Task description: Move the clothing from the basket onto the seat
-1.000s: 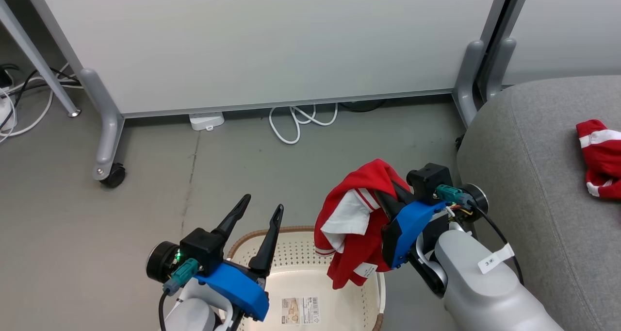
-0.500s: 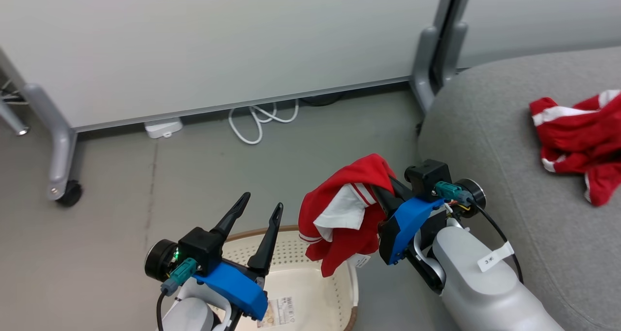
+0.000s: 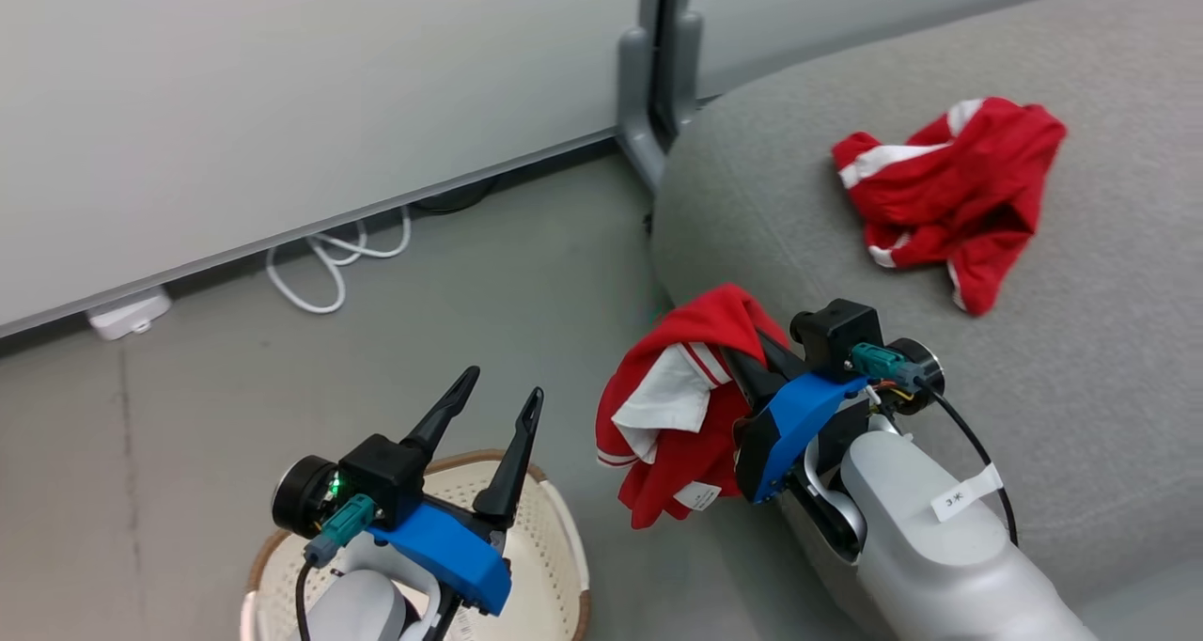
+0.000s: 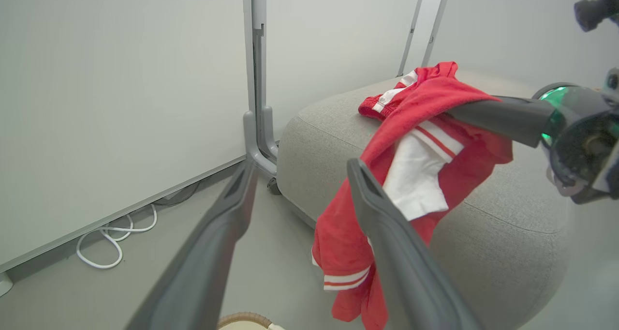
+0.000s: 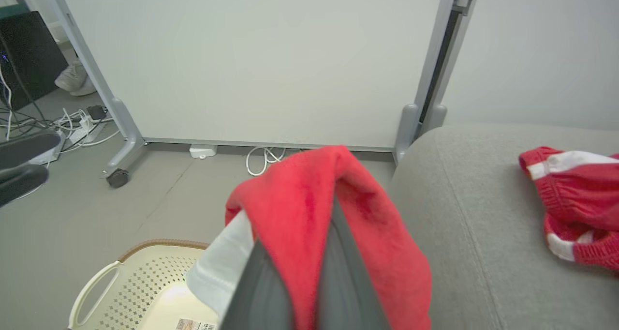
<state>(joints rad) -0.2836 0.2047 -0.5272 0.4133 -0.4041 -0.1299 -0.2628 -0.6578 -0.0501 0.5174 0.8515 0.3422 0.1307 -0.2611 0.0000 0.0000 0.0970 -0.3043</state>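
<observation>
Well above the floor, the left gripper (image 3: pixel 504 383) hovers over the laundry basket (image 3: pixel 562 538), jaws spread. Just beside it, the right gripper (image 3: pixel 747 364) has its jaws pinching a red-and-white garment (image 3: pixel 677 406), dangling at the edge of the grey sofa (image 3: pixel 1081 359). Farther back, a second red garment (image 3: pixel 949 190) lies crumpled on that sofa.

The seat (image 3: pixel 1081 406) is bare upholstery along its near edge, open to reach; a red garment (image 3: pixel 949 190) lies further in. A partition post (image 3: pixel 644 105) stands just beside the seat's far-left corner.
</observation>
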